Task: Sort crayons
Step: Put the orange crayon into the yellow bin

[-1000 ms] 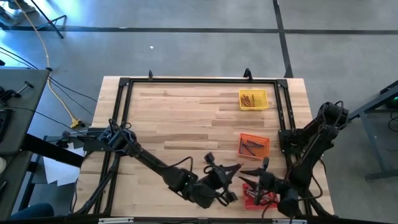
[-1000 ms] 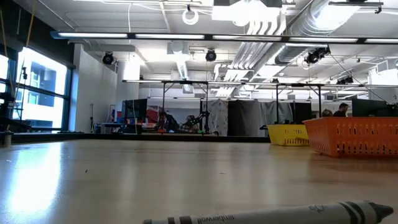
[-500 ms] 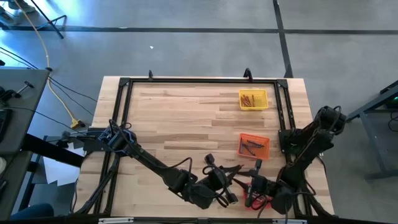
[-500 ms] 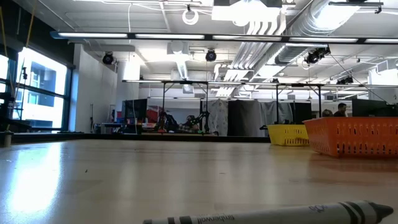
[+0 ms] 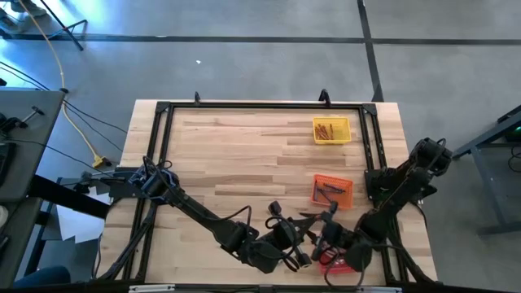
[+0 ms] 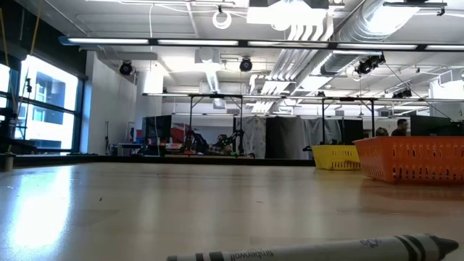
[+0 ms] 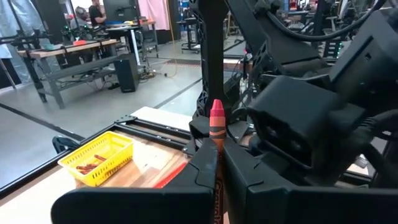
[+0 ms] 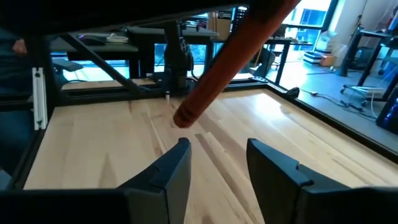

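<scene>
Handover step: my left gripper (image 7: 214, 163) clamped on red crayon (image 7: 216, 121); right gripper (image 8: 217, 163) fingers apart, just under it. Next: R closes.

Light wooden plank table (image 5: 244, 155), bordered along its edges by a black metal frame (image 5: 260, 105). Yellow square mesh tray (image 5: 331, 130) resting near the far right corner, holding several reddish-orange crayons (image 5: 327, 129); orange square mesh tray (image 5: 333, 190) resting nearer on the right side, well apart from the yellow one, holding dark crayons (image 5: 329, 192). Red tray (image 5: 335, 262) sitting at the near edge, mostly hidden, and a single grey crayon (image 6: 312, 251) lying flat on the bare wood at the near edge, seen in the low view.
</scene>
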Controlling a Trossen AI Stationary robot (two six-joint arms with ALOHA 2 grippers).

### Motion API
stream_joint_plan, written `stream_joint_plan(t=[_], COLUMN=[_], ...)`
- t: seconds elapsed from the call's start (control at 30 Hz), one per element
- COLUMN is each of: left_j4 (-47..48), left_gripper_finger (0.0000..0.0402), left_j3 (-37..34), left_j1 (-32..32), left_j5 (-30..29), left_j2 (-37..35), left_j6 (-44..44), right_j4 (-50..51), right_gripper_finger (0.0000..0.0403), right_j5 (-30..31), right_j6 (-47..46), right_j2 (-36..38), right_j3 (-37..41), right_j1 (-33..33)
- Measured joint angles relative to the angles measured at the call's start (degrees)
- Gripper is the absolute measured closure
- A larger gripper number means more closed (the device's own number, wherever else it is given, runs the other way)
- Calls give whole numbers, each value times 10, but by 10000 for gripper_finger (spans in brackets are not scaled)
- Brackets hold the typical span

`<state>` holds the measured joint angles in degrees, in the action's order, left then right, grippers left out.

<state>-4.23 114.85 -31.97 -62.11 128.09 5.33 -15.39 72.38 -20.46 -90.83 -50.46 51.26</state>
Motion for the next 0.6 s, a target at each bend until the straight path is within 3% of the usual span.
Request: stream_joint_plan(t=[0.6], left_j4=[-33], left_gripper_finger=[402], left_j3=[0], left_j1=[1], left_j5=[8], left_j2=[0], left_j6=[-60], right_j4=[-98], right_gripper_finger=[251], right_j5=[-24], right_j6=[55], right_j2=[0], right_j3=[0], right_j1=[-10])
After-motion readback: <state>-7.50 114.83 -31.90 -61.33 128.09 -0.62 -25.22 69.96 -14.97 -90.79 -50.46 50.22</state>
